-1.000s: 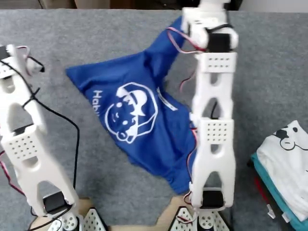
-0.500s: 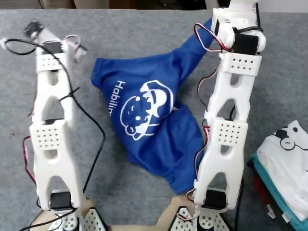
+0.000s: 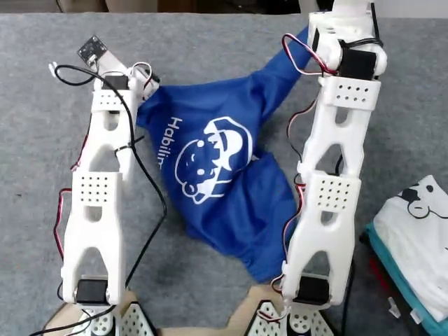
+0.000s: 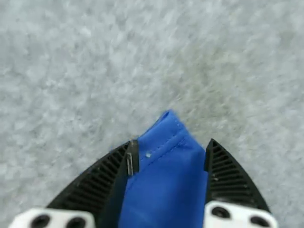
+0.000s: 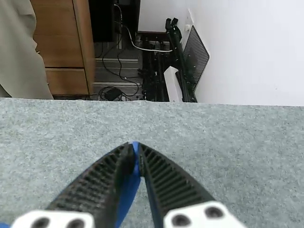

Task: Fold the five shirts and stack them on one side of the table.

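A blue shirt [image 3: 210, 175] with a white cartoon print lies crumpled on the grey table [image 3: 210, 49]. My right gripper [image 3: 306, 35] holds the shirt's far corner lifted at the table's back edge. In the right wrist view this gripper [image 5: 136, 148] is shut on a thin fold of the blue shirt [image 5: 127, 195]. My left gripper [image 3: 145, 89] is at the shirt's left corner. In the left wrist view it [image 4: 170, 145] stands open, with the corner of the blue shirt [image 4: 166, 190] lying between the two black fingers [image 4: 111, 178].
Folded shirts [image 3: 420, 245] are stacked at the table's right edge, a white one with a bear print on top of teal and red ones. Bare grey table spreads to the left and front left. Behind the table's far edge are a wooden cabinet [image 5: 57, 47] and cables.
The right gripper dragged the shirt rightwards, then kept still. My left arm swung from the far left over to the shirt's left corner, which now lies between its fingers.
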You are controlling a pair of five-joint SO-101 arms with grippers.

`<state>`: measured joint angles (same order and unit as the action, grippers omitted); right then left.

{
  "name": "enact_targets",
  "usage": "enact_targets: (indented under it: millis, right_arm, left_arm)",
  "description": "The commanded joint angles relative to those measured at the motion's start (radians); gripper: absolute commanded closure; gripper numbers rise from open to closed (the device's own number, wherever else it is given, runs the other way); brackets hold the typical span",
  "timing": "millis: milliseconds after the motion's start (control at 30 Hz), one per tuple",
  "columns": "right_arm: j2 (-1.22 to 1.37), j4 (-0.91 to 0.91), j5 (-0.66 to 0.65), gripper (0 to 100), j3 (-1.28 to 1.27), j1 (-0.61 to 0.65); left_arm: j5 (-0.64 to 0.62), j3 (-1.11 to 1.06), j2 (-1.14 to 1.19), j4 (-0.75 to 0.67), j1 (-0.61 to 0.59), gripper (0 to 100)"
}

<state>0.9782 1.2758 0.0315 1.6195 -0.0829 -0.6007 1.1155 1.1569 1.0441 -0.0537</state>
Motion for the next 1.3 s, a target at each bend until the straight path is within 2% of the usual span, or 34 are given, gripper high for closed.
enact_targets:
  millis: [0,133,367,733,867,1033,1200,1267]
  right_arm:
    - [-0.051,0.008,-0.008,99.4,0.039,0.019]
    - [-0.051,0.008,-0.008,99.4,0.038,0.019]
    - [-0.051,0.009,-0.008,99.4,0.039,0.019]
    - [-0.054,0.021,-0.008,99.4,0.042,0.028]
    - [-0.056,0.041,-0.008,99.4,0.045,0.045]
    - [-0.056,0.043,-0.008,99.4,0.045,0.053]
    - [-0.058,0.044,-0.008,99.4,0.047,0.053]
    - [-0.058,0.044,-0.021,99.4,0.047,0.053]
  left_arm:
    - [-0.009,0.12,0.028,-0.011,-0.02,77]
    - [-0.011,0.161,0.062,0.005,-0.051,77]
    - [-0.005,0.143,0.076,-0.052,-0.071,85]
    - [0.002,0.127,0.07,-0.037,-0.074,98]
    - [-0.003,0.176,0.067,0.055,-0.06,98]
    - [0.002,0.354,0.067,0.221,-0.055,98]
    - [0.002,0.559,0.071,0.443,-0.051,98]
    - [-0.006,0.562,0.067,0.502,-0.051,98]
